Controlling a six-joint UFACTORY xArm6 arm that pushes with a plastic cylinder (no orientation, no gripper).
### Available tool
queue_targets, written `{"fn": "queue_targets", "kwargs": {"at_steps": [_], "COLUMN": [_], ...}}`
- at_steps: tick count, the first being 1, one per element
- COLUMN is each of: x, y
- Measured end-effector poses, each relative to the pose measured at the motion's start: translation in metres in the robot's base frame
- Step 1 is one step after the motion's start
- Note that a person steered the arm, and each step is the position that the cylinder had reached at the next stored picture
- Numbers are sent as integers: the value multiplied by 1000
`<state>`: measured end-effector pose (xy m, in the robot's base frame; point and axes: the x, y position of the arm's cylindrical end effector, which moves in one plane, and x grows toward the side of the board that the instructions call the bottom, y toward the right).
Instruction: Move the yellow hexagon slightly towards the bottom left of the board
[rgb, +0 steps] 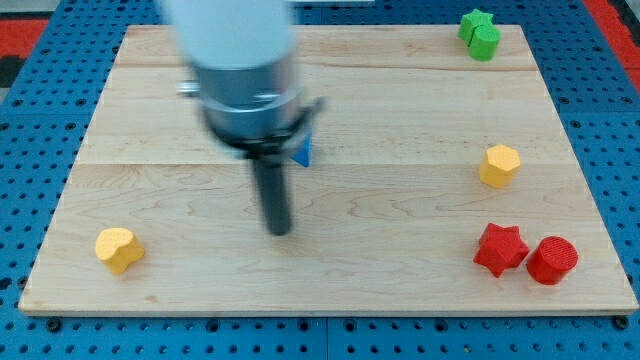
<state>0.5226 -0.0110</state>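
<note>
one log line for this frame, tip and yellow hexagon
tip: board centre, touching nothing | yellow hexagon: right side, untouched | push: not begun

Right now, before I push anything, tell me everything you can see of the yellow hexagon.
The yellow hexagon is a small, chunky, six-sided block of plain matte yellow, like painted wood or plastic. It rests flat on the wooden board near the view's right edge, about mid-height. Nothing touches it: the red star and red cylinder lie apart below it, and the green blocks sit far above. My tip is well off to its left, near the board's middle.
</note>
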Motion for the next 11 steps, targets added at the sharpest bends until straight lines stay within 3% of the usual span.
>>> {"fn": "queue_targets", "kwargs": {"at_steps": [2,4,5,6,7,9,10,11], "x": [-41,-46,-76,-81,-80,-37,-2,9], "y": [201,264,269,221,133,8,-4,33]}}
